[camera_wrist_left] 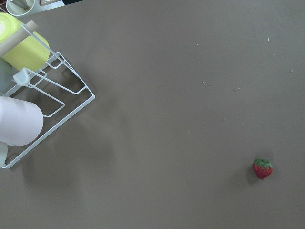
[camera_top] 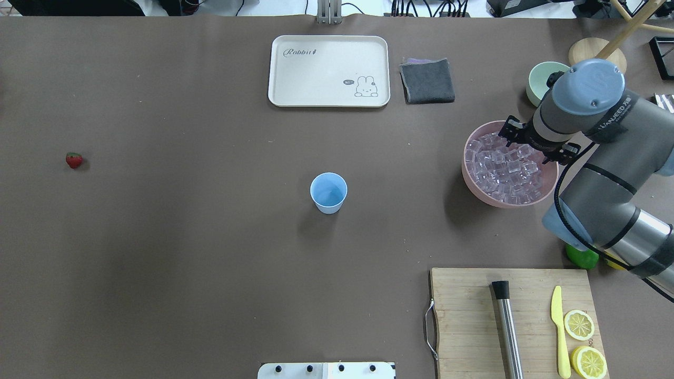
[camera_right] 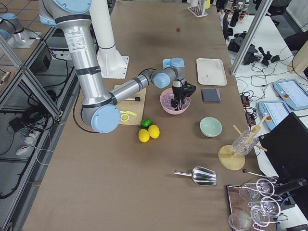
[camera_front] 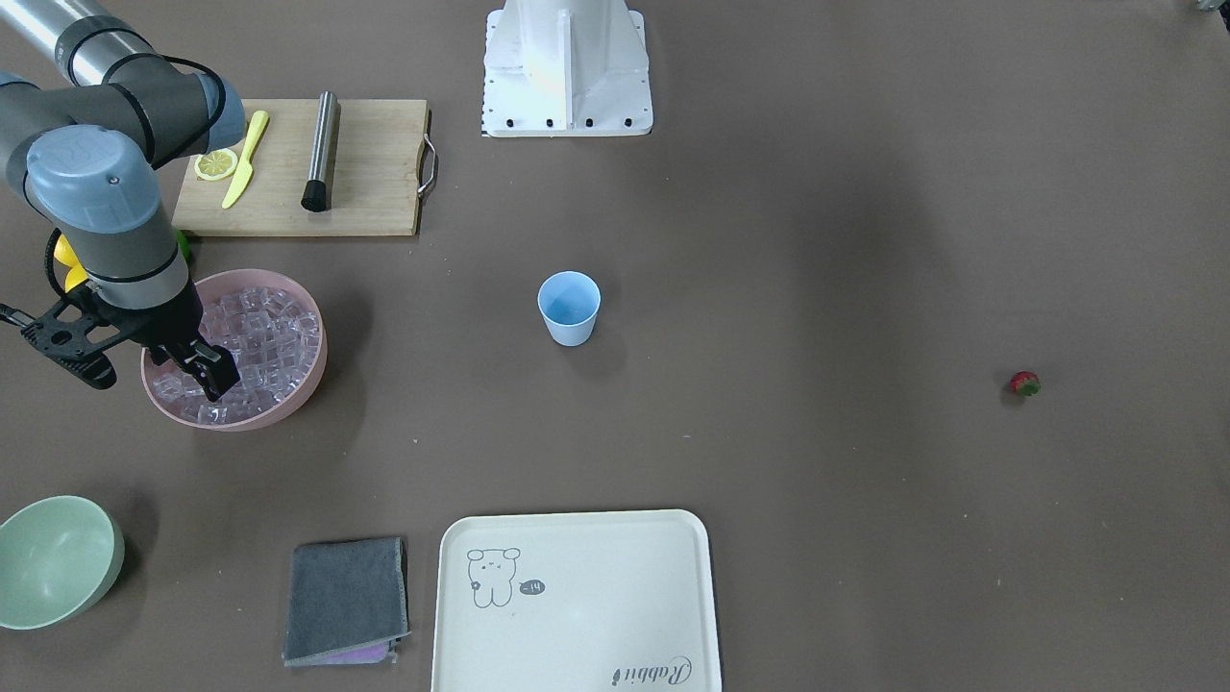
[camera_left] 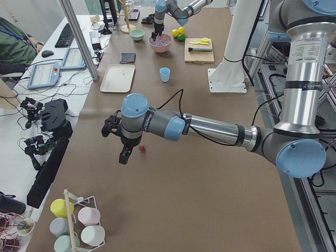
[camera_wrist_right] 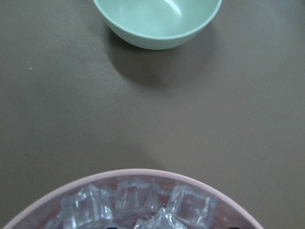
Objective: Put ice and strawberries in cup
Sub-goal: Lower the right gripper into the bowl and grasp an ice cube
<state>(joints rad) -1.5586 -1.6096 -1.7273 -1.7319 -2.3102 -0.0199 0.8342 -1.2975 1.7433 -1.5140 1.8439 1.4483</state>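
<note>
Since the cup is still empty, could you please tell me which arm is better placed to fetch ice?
Right: its gripper is already down in the pink bowl of ice.

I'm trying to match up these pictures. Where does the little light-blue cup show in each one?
Front-facing: cup near the centre, right of the pink bowl.
Overhead: cup mid-table, left of the pink bowl.
Exterior left: cup far up the table, below the bowl.
Exterior right: cup just beyond the right arm's wrist.
Left wrist: not in it.
Right wrist: not in it.
Shared landmark: the pink bowl.
</note>
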